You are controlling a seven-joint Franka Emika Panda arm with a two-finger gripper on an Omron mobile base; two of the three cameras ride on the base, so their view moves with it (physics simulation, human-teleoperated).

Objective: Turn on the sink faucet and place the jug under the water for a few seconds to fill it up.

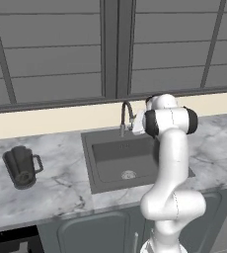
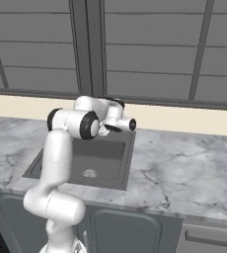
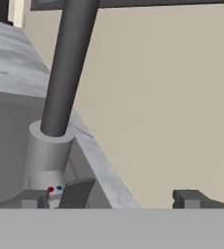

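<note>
Fingers point(image 3: 35, 198) wide apart, empty, either side of the sink faucet point(image 3: 60, 87) base and lever point(image 3: 76, 192).

The left base view looks forward and down from behind the arm's left side, taking in the counter point(image 1: 61, 183) from its front edge to the back wall, with the sink point(image 1: 130, 158) near centre and the jug point(image 1: 20, 167) toward the counter's left end. The right base view faces the same sink point(image 2: 93, 160) from the arm's right, showing more counter to the right. The hand view sits very close to the sink faucet point(image 3: 60, 97) base at the sink's back edge.
</note>
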